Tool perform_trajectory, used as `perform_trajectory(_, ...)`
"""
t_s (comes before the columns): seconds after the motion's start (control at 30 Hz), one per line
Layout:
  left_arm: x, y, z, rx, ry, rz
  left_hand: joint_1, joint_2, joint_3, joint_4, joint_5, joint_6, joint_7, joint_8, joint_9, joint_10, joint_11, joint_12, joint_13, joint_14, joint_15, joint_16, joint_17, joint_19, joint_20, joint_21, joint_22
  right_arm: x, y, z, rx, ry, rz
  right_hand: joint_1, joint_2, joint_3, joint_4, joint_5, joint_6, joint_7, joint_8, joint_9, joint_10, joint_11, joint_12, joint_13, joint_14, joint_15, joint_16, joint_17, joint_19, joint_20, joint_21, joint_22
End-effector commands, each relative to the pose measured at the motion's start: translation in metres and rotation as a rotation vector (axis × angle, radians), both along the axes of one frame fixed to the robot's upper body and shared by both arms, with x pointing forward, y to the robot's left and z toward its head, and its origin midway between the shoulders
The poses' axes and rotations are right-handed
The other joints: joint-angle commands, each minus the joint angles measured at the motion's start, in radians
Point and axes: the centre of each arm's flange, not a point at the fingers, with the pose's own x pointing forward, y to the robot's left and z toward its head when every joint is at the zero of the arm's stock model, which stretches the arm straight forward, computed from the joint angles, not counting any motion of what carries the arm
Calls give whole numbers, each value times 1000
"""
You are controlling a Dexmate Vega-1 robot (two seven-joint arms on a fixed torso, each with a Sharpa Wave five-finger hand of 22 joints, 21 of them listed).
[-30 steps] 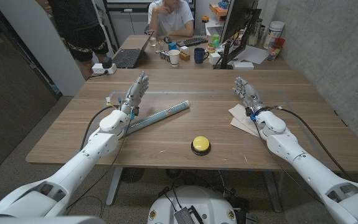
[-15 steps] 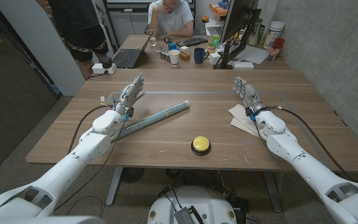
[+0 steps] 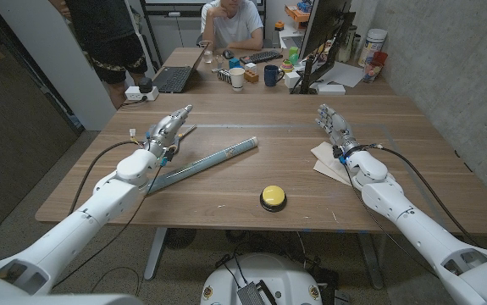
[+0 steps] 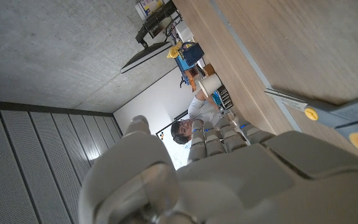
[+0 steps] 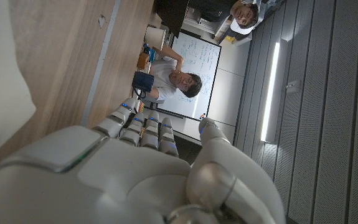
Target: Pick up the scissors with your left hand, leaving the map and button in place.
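Head view: scissors (image 3: 184,130) are mostly hidden under the left hand (image 3: 163,131) at upper left; grasp cannot be determined. Right hand (image 3: 334,125) is held open, empty. Map (image 3: 203,161) and button (image 3: 273,197) are placed centrally.

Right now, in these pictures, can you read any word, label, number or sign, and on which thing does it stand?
None is readable.
Whiteboard: handwriting, too blurred to read.
Container on the far desk: label too small.
Yellow button: no text visible.
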Motion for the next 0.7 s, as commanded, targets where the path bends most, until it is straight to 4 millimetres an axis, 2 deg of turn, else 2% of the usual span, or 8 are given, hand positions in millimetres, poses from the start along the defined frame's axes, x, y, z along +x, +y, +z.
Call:
perform_trajectory(0.03, -20, 14, 11, 109, 0, 112, 29, 1, 7, -17, 3, 22, 2, 14, 6, 6, -10, 8, 4, 8, -32, 4, -1, -15, -15, -2, 2, 0, 2, 3, -3, -8, 0, 6, -1, 3, 4, 5, 10, -2, 1, 6, 7, -3, -1, 6, 2, 3, 3, 3, 2, -58, -4, 4)
perform_trajectory(0.17, -24, 17, 15, 145, 0, 146, 61, 2, 15, -37, -1, 63, -3, 29, 7, 9, -15, 8, 4, 16, -35, 6, -1, -18, -16, 0, 3, 1, 1, 2, 0, -7, 0, 7, -1, 3, 4, 5, 10, -2, 1, 6, 8, -3, -1, 6, 1, 4, 3, 3, 2, -57, -5, 4)
perform_trajectory(0.4, -37, 23, 25, 242, 30, 273, 97, 1, 23, -58, -7, 128, 2, 51, 9, 21, -6, 10, 3, 28, -35, 8, 0, -20, -18, 2, 4, 1, -1, 2, 2, -6, -4, 6, -2, 2, 4, 5, 10, -2, 1, 6, 6, -1, -2, 6, 0, 4, 3, 3, 2, -57, -5, 4)
perform_trajectory(0.53, -46, 26, 30, 291, 71, 370, 113, 2, 26, -67, -11, 151, 11, 58, 10, 40, -1, 15, 3, 47, -32, 13, 1, -7, -5, 8, 4, 1, -3, 2, 1, -6, -7, 6, -2, 2, 4, 5, 11, -2, 1, 6, 5, 0, -3, 6, 0, 5, 3, 4, 2, -57, -6, 4)
perform_trajectory(0.7, -52, 33, 32, 293, 101, 405, 124, 1, 28, -73, -14, 171, 18, 64, 10, 56, 6, 19, 3, 60, -28, 16, 1, 5, 10, 12, 4, 1, -3, 4, 1, -7, -7, 6, -2, 1, 4, 5, 11, -1, 0, 6, 6, 2, -3, 6, 1, 6, 3, 3, 1, -56, -7, 4)
